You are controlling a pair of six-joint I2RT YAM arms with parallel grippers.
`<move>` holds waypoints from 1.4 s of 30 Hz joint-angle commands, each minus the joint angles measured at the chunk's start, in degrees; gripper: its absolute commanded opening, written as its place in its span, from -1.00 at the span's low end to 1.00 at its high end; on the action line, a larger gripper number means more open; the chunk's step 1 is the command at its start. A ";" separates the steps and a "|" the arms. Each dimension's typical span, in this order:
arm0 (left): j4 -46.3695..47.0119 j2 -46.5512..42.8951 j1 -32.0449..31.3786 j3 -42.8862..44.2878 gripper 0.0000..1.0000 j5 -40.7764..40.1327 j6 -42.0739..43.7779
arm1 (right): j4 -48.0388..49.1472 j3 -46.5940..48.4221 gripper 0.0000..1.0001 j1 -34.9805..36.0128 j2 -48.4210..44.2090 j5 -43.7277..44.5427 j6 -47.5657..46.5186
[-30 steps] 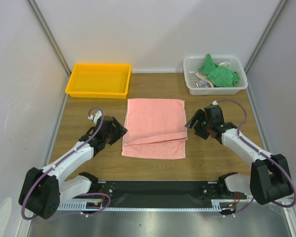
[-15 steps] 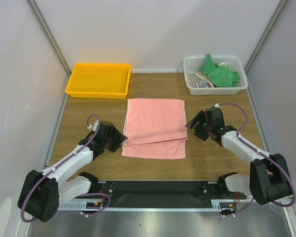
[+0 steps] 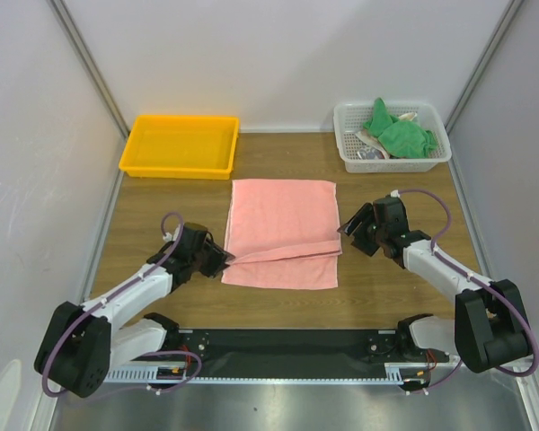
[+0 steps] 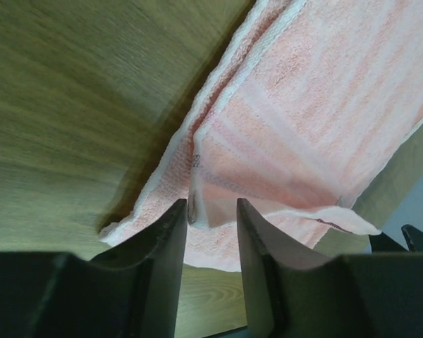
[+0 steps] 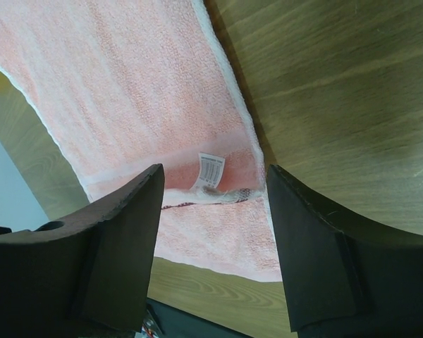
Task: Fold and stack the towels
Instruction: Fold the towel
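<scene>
A pink towel lies flat mid-table, its near part doubled over in a loose fold. My left gripper is low at the towel's near left corner. In the left wrist view the towel fills the upper right. The corner of its upper layer sits between the tips of my left gripper, whose jaws stand a little apart. My right gripper is at the towel's right edge. In the right wrist view it is wide open over the towel, near a white label.
A yellow tray stands at the back left. A white basket with green cloths stands at the back right. Grey walls close in both sides and the back. The arm bases and a black rail line the near edge.
My left gripper has moved toward the near edge and in to the towel's near left corner. My right gripper has hardly moved. The towel lies as before.
</scene>
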 commanded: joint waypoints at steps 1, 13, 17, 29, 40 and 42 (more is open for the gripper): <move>3.36 0.75 0.32 -0.12 -0.26 0.28 -1.98 | 2.97 -0.24 0.29 -0.06 -0.65 -0.34 1.21; 5.03 2.78 0.32 -0.47 -0.99 0.02 -1.98 | 4.90 -0.24 0.25 0.82 2.60 -1.83 5.86; 4.77 1.55 0.32 -0.65 -0.99 -0.69 -1.63 | 3.07 -0.07 0.23 1.00 3.22 -3.33 8.42; 8.45 1.63 0.24 -2.76 -0.99 0.10 -1.63 | -7.41 -2.17 0.40 0.82 -5.56 -2.63 16.05; 9.07 1.81 0.32 -2.58 -1.00 0.89 -0.66 | -1.25 -3.14 0.80 1.70 -0.65 -6.40 24.59; 9.07 1.72 0.32 -2.76 -0.99 0.89 -0.66 | -1.69 -2.09 0.75 1.79 0.40 -6.58 24.94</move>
